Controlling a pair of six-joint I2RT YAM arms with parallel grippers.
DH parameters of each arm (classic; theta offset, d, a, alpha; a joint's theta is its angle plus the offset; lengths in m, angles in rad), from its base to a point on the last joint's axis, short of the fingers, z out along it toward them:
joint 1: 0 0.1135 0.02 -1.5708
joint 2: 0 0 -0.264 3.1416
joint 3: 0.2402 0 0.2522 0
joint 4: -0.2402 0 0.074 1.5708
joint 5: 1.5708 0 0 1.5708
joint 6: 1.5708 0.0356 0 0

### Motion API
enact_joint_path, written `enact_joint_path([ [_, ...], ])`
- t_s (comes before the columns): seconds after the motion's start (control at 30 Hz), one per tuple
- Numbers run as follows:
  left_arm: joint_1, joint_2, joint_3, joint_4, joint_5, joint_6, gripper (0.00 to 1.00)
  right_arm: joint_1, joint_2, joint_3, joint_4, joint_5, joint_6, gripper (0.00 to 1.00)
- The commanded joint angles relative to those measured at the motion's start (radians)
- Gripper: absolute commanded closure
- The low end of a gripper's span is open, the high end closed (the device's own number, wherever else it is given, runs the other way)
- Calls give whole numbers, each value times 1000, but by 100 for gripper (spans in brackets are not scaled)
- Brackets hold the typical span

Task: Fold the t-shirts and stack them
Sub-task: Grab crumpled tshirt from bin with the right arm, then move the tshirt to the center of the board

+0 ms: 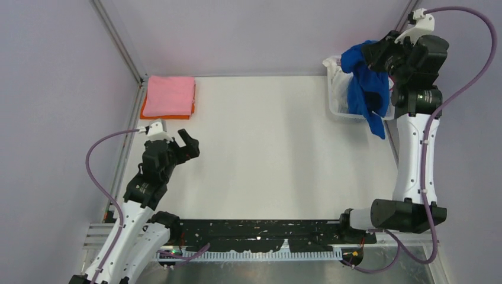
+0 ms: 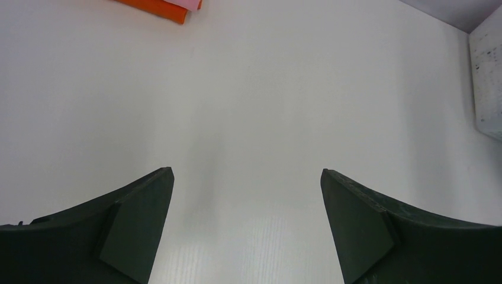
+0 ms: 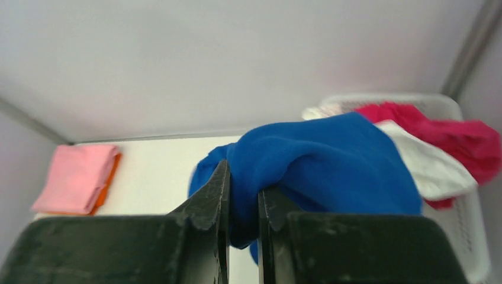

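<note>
Your right tool (image 3: pixel 243 177) pinches the blue t-shirt (image 3: pixel 331 160) above the white basket (image 3: pixel 467 236) to draw it out; your left tool (image 2: pixel 247 171) hangs spread.

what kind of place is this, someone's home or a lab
Most likely a robot lab test cell, not a home: a bare white table boxed in by plain walls on metal framing, with the right gripper pinching a blue t-shirt above a white basket.
</note>
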Motion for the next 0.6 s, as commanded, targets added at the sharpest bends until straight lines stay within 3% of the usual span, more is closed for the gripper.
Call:
enact_joint_path([
  [0.0,0,-40,-21,90,72,-23,0,143,-82,63,64,-230,8,95],
  [0.1,0,-58,-21,62,54,-30,0,313,-101,110,50,-255,-11,95],
  [0.33,0,-110,-19,-1,9,-59,0,548,-48,232,112,-414,75,95],
  [0.43,0,-127,-13,-34,-15,-69,0,585,-27,242,136,-466,97,95],
  [0.57,0,-141,-10,-67,-58,-86,0,592,-89,68,205,-426,69,95],
])
